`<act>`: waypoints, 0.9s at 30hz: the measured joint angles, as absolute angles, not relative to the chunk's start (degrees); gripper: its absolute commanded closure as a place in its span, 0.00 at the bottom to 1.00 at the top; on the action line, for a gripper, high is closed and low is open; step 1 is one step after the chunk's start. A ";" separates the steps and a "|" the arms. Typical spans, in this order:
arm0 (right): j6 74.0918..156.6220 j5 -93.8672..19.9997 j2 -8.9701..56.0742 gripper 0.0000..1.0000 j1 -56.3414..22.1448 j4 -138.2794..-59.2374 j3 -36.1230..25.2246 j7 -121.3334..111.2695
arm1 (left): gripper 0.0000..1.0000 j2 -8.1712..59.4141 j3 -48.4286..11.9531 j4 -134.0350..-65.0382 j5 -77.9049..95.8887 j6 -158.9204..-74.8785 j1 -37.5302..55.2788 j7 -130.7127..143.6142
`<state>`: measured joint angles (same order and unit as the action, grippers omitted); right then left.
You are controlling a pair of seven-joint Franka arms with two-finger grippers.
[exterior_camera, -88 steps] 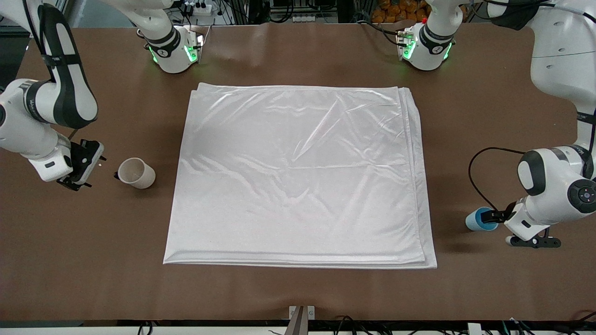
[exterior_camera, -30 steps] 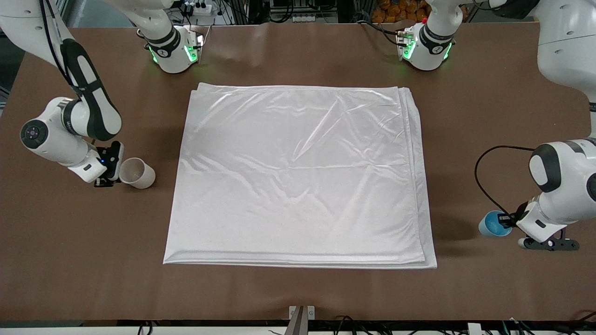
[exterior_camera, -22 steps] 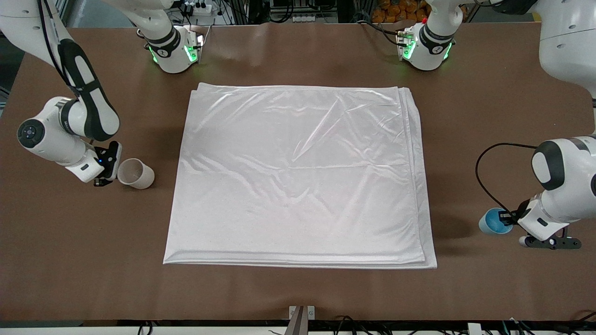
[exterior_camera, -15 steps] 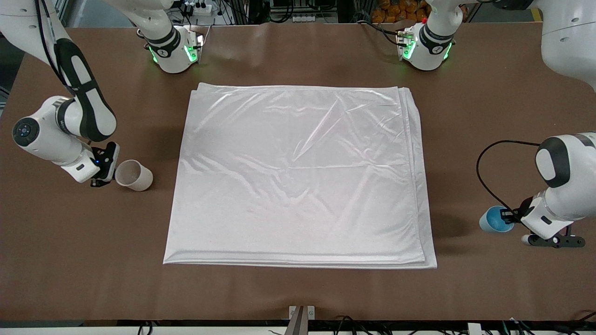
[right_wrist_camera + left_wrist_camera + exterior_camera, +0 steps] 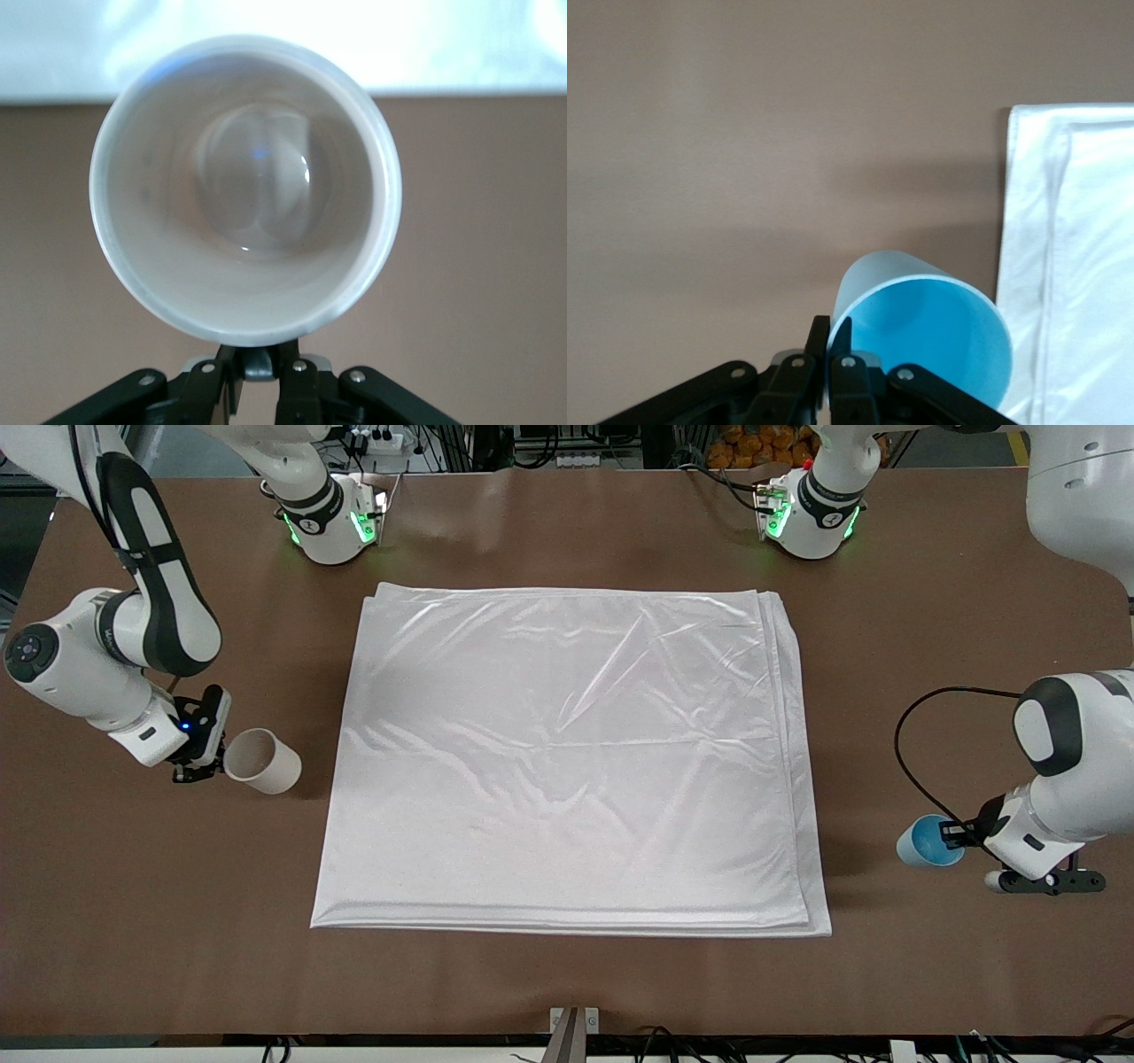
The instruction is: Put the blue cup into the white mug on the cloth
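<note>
Notably, no legible writing. Left claw (image 5: 829, 354) clamps the light-blue tapered cup (image 5: 921, 841) rim near the tabletop (image 5: 567, 983) end; right claw (image 5: 259, 365) grips the cream-white mug (image 5: 263, 760), handle hidden, beside the shiny white cloth (image 5: 567, 762).

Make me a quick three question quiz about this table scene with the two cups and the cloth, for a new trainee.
1. True or false: the white mug already sits on the cloth.
2. Which gripper is shut on the blue cup? A) left gripper B) right gripper C) neither
3. Fill in: the right gripper holds the mug by its ____.

Key: 1. False; it is tilted beside the cloth, toward the right arm's end of the table. 2. A; its fingers pinch the cup's rim. 3. Handle.
</note>
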<state>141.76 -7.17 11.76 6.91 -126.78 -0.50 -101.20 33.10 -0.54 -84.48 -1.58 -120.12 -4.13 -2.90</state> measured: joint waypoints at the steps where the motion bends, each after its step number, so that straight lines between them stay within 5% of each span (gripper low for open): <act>1: 140.86 -7.45 11.35 1.00 6.88 -126.70 0.41 -100.42 | 1.00 33.10 -0.71 -84.48 -1.58 -120.12 -4.03 -2.54; 18: 137.62 -6.75 7.89 1.00 5.86 -126.06 20.28 -75.02 | 1.00 31.22 -2.25 -84.46 -1.55 -117.63 -1.13 3.56; 27: 137.62 6.61 10.04 1.00 5.32 -124.40 31.56 -51.60 | 1.00 29.31 -2.67 -84.46 -1.54 -115.30 0.69 7.43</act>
